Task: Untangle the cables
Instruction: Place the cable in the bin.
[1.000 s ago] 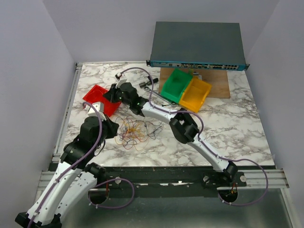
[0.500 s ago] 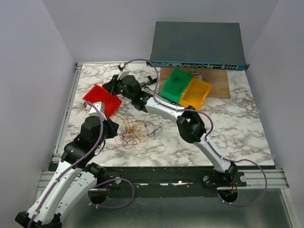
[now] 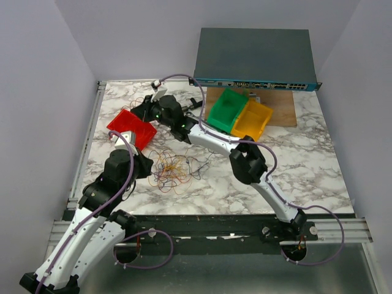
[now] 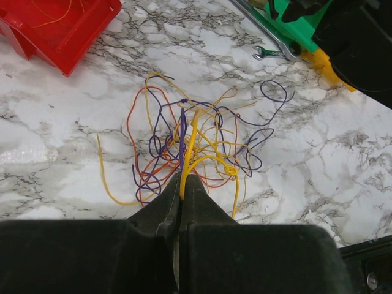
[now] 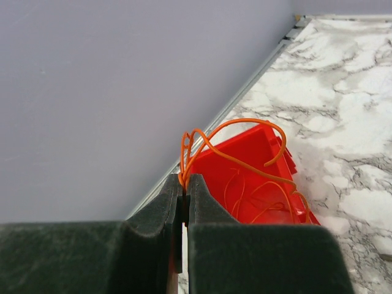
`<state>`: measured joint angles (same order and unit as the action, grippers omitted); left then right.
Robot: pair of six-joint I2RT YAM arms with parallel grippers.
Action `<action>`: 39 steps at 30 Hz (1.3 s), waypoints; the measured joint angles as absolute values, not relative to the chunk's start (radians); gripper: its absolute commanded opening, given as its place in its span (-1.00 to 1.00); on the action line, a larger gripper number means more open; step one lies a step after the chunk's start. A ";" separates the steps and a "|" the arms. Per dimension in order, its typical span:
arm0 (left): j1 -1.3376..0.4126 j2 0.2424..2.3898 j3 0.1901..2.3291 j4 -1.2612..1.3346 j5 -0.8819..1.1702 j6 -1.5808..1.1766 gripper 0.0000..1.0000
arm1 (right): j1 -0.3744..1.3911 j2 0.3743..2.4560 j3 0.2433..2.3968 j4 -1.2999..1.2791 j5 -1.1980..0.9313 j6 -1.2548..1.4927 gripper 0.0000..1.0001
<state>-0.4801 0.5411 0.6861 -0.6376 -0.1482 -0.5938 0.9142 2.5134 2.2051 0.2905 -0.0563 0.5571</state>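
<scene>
A tangle of thin orange, yellow, red and purple cables [image 3: 173,169] lies on the marble table; it also shows in the left wrist view [image 4: 196,144]. My left gripper [image 4: 182,187] sits at its near edge, shut on a yellow cable [image 4: 191,147] that runs up into the heap. In the top view the left gripper [image 3: 147,166] is left of the tangle. My right gripper [image 5: 185,187] is shut on an orange cable [image 5: 236,144] that loops above the red bin [image 5: 257,184]. In the top view the right gripper [image 3: 142,111] hovers over the red bin [image 3: 130,128].
A few orange cables lie inside the red bin. A green bin [image 3: 228,110] and a yellow bin [image 3: 252,122] stand at the back on a wooden board [image 3: 285,110], below a network switch [image 3: 254,58]. A wrench [image 4: 269,41] lies by the green bin.
My right arm has moved up with the orange cable, over the red bin. The left arm and the tangle have not moved.
</scene>
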 measured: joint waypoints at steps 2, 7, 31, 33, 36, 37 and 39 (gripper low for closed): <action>-0.480 0.540 0.686 -0.638 -0.148 -0.593 -1.00 | 0.914 2.498 2.206 0.290 -0.068 0.551 -0.99; -0.480 0.541 0.686 -0.637 -0.148 -0.590 -1.00 | 0.914 2.445 2.235 0.289 -0.075 0.532 -0.99; -0.480 0.544 0.686 -0.636 -0.148 -0.572 -1.00 | 0.913 2.574 2.316 0.211 -0.091 0.522 -0.99; -0.480 0.544 0.686 -0.635 -0.148 -0.571 -1.00 | 0.915 2.595 2.316 0.201 -0.091 0.523 -0.99; -0.480 0.546 0.686 -0.631 -0.148 -0.568 -1.00 | 0.920 2.616 2.316 0.184 -0.089 0.523 -0.99; -0.480 0.547 0.686 -0.630 -0.148 -0.567 -1.00 | 0.921 2.623 2.316 0.184 -0.088 0.524 -0.99; -0.480 0.550 0.686 -0.630 -0.148 -0.565 -1.00 | 0.928 2.631 2.318 0.184 -0.088 0.526 -0.99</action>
<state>-0.4801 0.5499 0.6861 -0.6296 -0.1478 -0.5652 0.9279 2.6312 2.3184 0.1841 -0.0875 0.5262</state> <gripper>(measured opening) 0.015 0.052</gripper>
